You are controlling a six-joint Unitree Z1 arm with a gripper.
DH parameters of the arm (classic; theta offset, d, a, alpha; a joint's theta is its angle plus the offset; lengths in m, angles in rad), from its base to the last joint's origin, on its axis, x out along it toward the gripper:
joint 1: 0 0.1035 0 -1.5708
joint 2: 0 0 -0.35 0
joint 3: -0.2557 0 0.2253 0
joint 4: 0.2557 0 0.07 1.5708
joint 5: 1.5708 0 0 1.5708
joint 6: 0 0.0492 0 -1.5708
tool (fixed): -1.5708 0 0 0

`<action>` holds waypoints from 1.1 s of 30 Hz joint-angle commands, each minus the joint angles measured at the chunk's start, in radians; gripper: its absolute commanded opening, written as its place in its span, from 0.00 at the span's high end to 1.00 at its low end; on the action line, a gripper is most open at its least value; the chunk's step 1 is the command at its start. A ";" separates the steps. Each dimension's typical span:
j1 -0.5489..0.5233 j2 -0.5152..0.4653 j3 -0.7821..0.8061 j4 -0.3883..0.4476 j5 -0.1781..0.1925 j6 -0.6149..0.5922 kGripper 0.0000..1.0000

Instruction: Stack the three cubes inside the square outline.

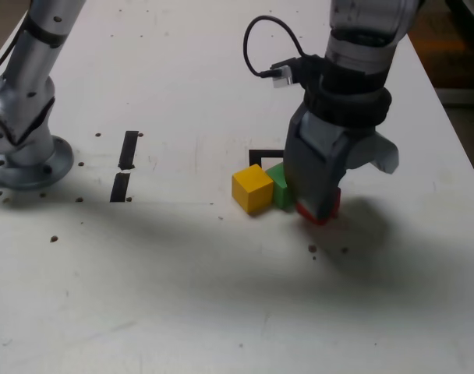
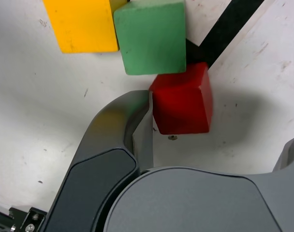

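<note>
Above red cube (image 2: 181, 104), apparently: open tool (image 2: 222, 116).

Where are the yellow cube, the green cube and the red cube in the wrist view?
Yellow cube (image 2: 84, 26): wrist view, on its broad side face.
Green cube (image 2: 152, 38): wrist view, on its large side face.
Red cube (image 2: 180, 108): wrist view, on its large side face.

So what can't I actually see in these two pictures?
- Exterior view: much of the red cube, hidden behind the gripper.
- Exterior view: most of the square outline, covered by the gripper and cubes.
- Wrist view: the far end of the yellow cube, cut off by the picture's edge.
- Both views: the cubes' undersides, facing the table.
</note>
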 commanded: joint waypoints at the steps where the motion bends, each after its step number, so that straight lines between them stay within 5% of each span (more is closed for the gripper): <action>1: -0.002 0.003 0.009 -0.002 0.000 0.001 0.02; 12: -0.009 -0.047 0.009 0.024 0.067 0.001 0.01; 33: -0.019 0.083 -0.056 -0.006 0.001 0.066 0.04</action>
